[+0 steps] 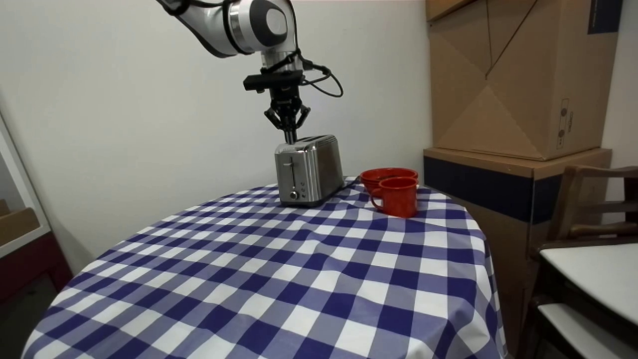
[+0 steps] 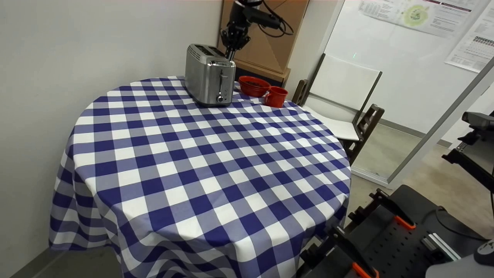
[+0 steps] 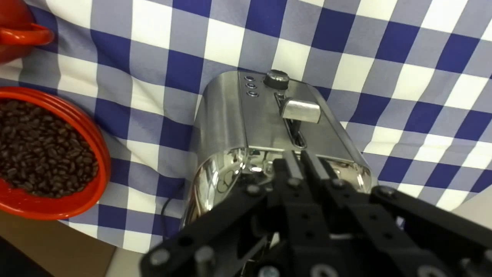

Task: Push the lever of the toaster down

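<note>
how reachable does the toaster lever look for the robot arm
Probably yes: the shut gripper hangs near the lever, and nothing visible blocks the way. It likely needs to shift out past the top edge of the toaster before pressing down.

Toaster point(image 1: 309, 172) on tablecloth point(image 1: 269, 274), beans point(image 3: 42, 150) in bowl point(image 3: 103, 157)

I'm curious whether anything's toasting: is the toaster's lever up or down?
Up: in both exterior views the lever sits near the top of its slot.

I can't read a word; the print point(image 1: 563, 123) on the cardboard box point(image 1: 503, 89) and the posters point(image 2: 415, 15), all well apart from the claw point(image 1: 290, 137), is too small.
</note>
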### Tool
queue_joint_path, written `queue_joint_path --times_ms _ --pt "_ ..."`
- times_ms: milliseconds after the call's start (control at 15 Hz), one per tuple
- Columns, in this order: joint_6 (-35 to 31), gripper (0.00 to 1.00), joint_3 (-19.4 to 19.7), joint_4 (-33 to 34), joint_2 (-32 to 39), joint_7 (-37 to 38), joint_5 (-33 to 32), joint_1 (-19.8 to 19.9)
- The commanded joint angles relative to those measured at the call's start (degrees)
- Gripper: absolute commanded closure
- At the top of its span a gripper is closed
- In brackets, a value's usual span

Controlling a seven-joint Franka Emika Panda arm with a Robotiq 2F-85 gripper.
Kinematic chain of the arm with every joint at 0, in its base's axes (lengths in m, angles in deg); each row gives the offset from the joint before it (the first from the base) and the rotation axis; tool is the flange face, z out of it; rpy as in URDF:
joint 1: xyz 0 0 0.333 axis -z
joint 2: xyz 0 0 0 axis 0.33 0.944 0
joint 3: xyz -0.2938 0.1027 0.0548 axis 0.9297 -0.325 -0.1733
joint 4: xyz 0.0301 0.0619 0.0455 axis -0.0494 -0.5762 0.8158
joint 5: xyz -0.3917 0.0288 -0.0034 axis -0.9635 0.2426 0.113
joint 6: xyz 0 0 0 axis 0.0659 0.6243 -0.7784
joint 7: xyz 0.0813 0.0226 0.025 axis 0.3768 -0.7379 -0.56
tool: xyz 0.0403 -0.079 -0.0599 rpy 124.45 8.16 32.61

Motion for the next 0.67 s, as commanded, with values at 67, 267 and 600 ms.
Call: queue_joint_path --times_ms 67,267,600 --pt "5.30 1.00 -0.06 14.96 10.12 4.28 -1.48 -0.26" --pt "8.07 1.00 -0.11 18.22 11.81 5.60 -1.57 -0.50" --pt "10.50 1.00 0.40 20.15 13.61 6.42 -0.99 -1.05"
